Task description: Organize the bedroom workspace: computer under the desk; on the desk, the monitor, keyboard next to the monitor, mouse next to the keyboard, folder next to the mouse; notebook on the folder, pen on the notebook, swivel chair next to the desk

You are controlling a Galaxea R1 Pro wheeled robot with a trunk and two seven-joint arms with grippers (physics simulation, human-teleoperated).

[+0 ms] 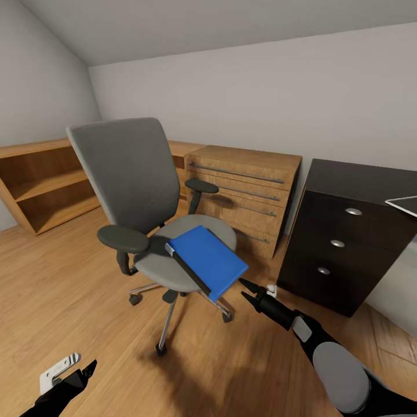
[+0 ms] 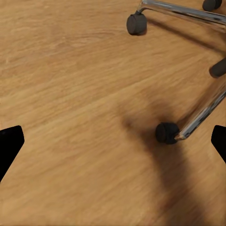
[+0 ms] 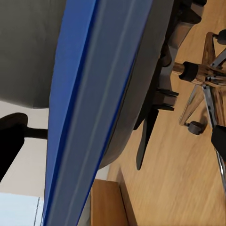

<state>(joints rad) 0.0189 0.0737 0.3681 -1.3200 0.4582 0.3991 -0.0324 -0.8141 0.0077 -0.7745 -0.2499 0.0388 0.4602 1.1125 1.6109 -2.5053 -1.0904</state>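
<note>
Right end effector (image 1: 248,291) sits at lower centre-right of the head view, fingers spread and empty, tips just beside the near corner of the folder (image 1: 207,259) but not touching as far as we can tell. Folder lies flat on the swivel chair (image 1: 152,220) seat, overhanging its front edge. Left end effector (image 1: 81,370) hangs low at lower left, fingers parted, holding nothing.

Progress, our read: folder move not done, grasp not yet made. Chair stands apart from the dark drawer cabinet (image 1: 350,231) at right. A pale flat corner at the right edge may be the monitor; we can't tell. Keyboard, mouse, notebook and pen steps can't be judged from here.
</note>
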